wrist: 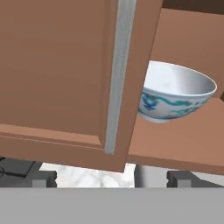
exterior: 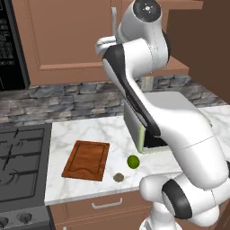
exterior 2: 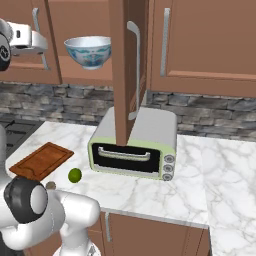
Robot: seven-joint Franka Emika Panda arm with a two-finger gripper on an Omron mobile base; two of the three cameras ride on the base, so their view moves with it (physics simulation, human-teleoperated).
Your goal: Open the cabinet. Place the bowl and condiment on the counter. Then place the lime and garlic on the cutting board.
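Observation:
The cabinet's right door point(exterior 2: 123, 70) stands swung out, edge-on above the toaster oven. Its left door point(wrist: 57, 74) fills the space close in front of my gripper point(wrist: 111, 179), with its silver bar handle point(wrist: 118, 74) straight ahead. The gripper is open, holds nothing, and its white hand point(exterior 2: 27, 41) hovers before that door. The blue-patterned white bowl point(exterior 2: 89, 51) point(wrist: 175, 96) sits on the cabinet shelf, partly behind the left door's edge. On the marble counter point(exterior: 90, 130) lie the cutting board point(exterior: 85, 160), the lime point(exterior: 133, 161) and the garlic point(exterior: 118, 177). The condiment is out of view.
A pale green toaster oven point(exterior 2: 135, 145) stands on the counter under the open door. The black stove point(exterior: 20, 161) borders the counter on the left. A further closed wall cabinet point(exterior 2: 205, 40) hangs to the right. A drawer point(exterior: 108, 204) sits below the counter edge.

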